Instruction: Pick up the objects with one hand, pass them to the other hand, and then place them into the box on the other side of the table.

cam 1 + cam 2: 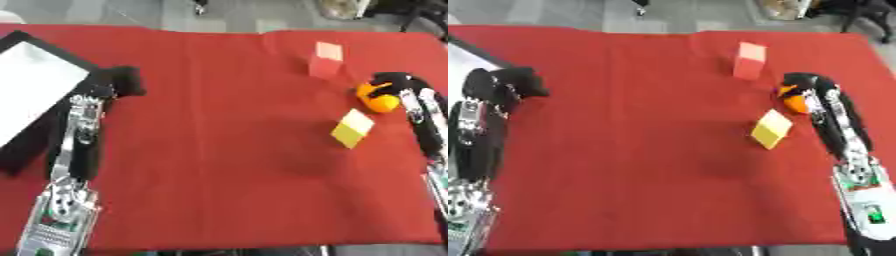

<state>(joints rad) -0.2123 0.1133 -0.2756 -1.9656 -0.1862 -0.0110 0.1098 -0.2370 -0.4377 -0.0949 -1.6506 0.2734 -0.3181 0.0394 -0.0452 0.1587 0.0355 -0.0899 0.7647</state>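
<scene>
Right hand (802, 86) held open above orange object (795, 103) near table's right edge; left hand (120, 82) idling by box (35, 82) at left edge (fingers: cannot tell). Yellow block (353, 128), red block (326, 60) waiting; nothing boxed.

Both eye views are taken from head height, directed steeply downward; the red table (227, 150) is shared, the right view slightly offset sideways.
</scene>
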